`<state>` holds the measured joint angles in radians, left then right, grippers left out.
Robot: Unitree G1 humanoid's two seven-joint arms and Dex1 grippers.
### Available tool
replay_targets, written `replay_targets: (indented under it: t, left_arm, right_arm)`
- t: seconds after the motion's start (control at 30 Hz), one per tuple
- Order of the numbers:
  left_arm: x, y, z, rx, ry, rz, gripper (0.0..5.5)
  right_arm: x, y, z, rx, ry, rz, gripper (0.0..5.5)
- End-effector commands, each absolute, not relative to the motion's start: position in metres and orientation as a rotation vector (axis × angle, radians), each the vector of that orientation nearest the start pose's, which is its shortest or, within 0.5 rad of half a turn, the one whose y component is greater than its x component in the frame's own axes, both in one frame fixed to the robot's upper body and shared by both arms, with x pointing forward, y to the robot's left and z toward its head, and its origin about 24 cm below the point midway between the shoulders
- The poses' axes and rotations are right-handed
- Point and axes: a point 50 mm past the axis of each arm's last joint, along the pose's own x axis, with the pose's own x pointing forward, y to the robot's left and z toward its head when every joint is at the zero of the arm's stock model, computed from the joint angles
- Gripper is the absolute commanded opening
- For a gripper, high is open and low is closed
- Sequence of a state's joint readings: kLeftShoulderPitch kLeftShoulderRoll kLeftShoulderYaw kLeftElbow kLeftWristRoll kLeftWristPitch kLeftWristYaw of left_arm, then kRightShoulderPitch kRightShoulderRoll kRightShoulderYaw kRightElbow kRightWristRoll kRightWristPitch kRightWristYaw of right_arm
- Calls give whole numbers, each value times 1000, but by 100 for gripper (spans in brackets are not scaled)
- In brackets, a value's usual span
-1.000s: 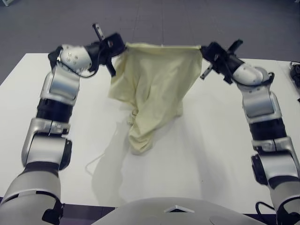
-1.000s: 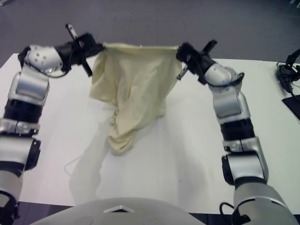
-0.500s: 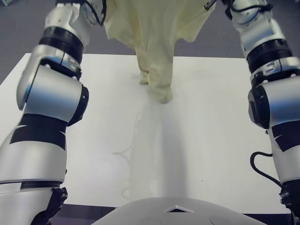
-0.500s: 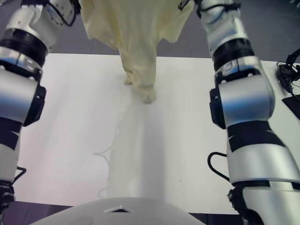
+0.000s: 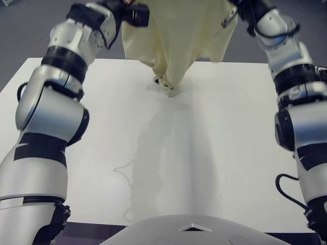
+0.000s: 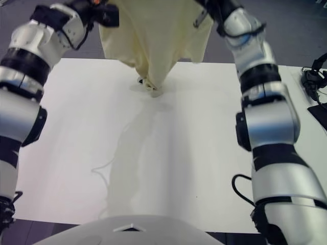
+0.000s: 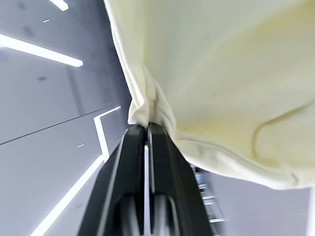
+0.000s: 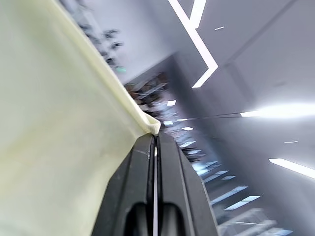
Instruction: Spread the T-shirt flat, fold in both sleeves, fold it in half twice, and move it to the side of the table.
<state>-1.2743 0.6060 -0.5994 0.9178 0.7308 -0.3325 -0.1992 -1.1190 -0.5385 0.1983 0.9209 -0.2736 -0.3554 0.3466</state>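
Observation:
A pale yellow T-shirt (image 5: pixel 176 35) hangs in the air over the far edge of the white table (image 5: pixel 214 153), held up by both arms. Its lowest bunched tip (image 5: pixel 169 91) touches or nearly touches the tabletop. My left gripper (image 7: pixel 146 128) is shut on one upper corner of the T-shirt (image 7: pixel 221 73), at the top left of the eye views. My right gripper (image 8: pixel 154 133) is shut on the other corner of the T-shirt (image 8: pixel 59 128), at the top right. The cloth sags between the two holds and narrows toward the bottom.
The thin shadow of an arm's cable lies on the table near the left front. Black cables (image 6: pixel 310 76) sit at the table's far right edge. Grey floor lies beyond the far edge.
Both arms lifted the T-shirt high off the table, then lowered it slightly. Its bottom went from draped on the tabletop to just the tip touching near the far edge.

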Motion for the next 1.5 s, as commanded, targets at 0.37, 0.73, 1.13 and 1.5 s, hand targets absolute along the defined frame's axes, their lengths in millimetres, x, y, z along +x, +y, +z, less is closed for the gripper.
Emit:
replay_targets:
  t: [0.37,0.73,1.13,1.5]
  left_arm:
    - [231,174,196,1487,209,-1418,2]
    - [182,159,107,1505,351,-1598,2]
    - [149,150,134,996,406,-1685,113]
    - [252,220,143,977,420,-870,321]
  right_arm:
    - [217,-185,187,-608,381,1446,0]
    - [182,-185,109,-706,680,1438,0]
    - [175,-197,143,-576,697,1425,115]
    - [250,-219,125,-728,481,850,315]
